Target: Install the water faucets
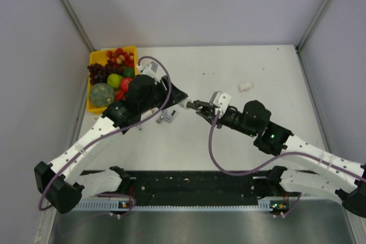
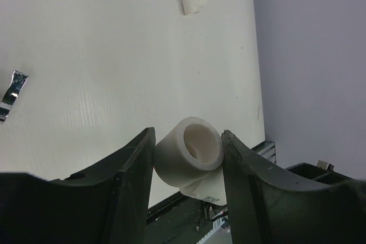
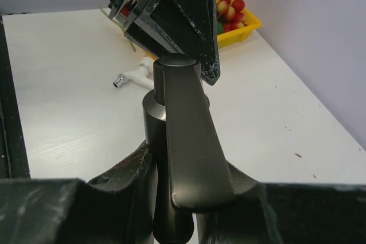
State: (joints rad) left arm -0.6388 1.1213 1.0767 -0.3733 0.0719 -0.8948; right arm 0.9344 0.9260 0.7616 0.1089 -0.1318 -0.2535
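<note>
1. Left wrist view: left gripper (image 2: 187,141) clamped on a white plastic elbow fitting (image 2: 189,158), pinched across its barrel, round socket open and facing out past the fingertips.
2. Right wrist view: right gripper (image 3: 189,170) closed around a dark grey metal faucet with a flat lever handle (image 3: 186,118), lever side turned to the camera. Threaded end hidden, so its aim cannot be told.
3. Top external view: both grippers brought nose to nose over the middle of the white table (image 1: 257,67), left (image 1: 178,92) and right (image 1: 191,105) very near. Contact between faucet and fitting not resolvable.
4. Likely step: mating faucet to socket. Square the faucet's stem to the socket's axis first, then ease in straight. Hold the fitting rigid and rotate only the faucet; avoid side load that could pry the fitting out of the pinch.
5. Waiting: a silvery metal faucet (image 1: 167,116) lying just beside the left gripper, a white-bodied tap (image 3: 134,75) on the table behind it, and a second small white fitting (image 1: 246,86) well apart.
</note>
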